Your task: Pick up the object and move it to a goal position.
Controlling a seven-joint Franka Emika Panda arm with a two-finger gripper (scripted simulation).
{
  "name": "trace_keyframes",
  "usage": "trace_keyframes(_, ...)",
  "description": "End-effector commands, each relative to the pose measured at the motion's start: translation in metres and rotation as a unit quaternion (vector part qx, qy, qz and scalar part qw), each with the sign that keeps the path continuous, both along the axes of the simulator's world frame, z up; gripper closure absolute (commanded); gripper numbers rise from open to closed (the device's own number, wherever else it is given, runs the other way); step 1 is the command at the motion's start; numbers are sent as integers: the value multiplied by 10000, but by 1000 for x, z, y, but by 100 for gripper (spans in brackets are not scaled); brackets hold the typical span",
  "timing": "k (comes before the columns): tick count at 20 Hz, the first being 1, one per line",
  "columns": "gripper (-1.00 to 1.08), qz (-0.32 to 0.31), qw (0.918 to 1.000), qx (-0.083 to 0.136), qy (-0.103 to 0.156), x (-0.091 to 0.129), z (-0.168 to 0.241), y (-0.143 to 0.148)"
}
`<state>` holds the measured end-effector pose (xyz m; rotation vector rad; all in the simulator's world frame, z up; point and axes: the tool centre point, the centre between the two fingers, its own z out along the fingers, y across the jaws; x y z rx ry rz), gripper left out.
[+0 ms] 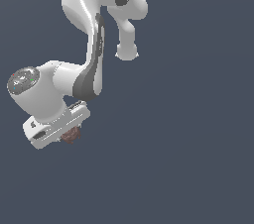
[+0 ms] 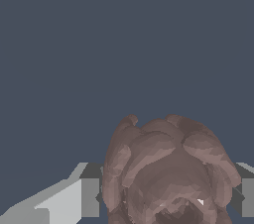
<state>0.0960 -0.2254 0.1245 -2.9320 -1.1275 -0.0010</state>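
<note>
In the exterior view the white arm bends down from the top of the picture in smooth, glossy rounded segments with dark grey bands at the joints. Its wrist ends in a flat, boxy white hand toward the exterior view's left. Under that hand sits the claw, and between its short fingers shows the object, a small reddish-brown lump with a rough, mottled skin. Most of the lump is hidden by the hand, so only its lower edge shows. The background is a plain, flat slate-blue field with no seam, edge or shadow, so whether it is floor or wall cannot be told.

In the wrist view the object fills the near part of the picture: a roundish mass of bulging lobes, brown with a pinkish cast, and dark creases between the bumps. A dark pad backed by a pale grey finger presses each flank, so the claw is clamped on it. Behind lies the same even slate-blue.
</note>
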Motion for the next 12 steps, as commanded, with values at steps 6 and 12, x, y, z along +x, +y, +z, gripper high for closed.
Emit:
trace_keyframes(6,108,2,10000,-3,3,11,4,-8)
trace_keyframes(12,108,2,10000,-3,3,14,5,-10)
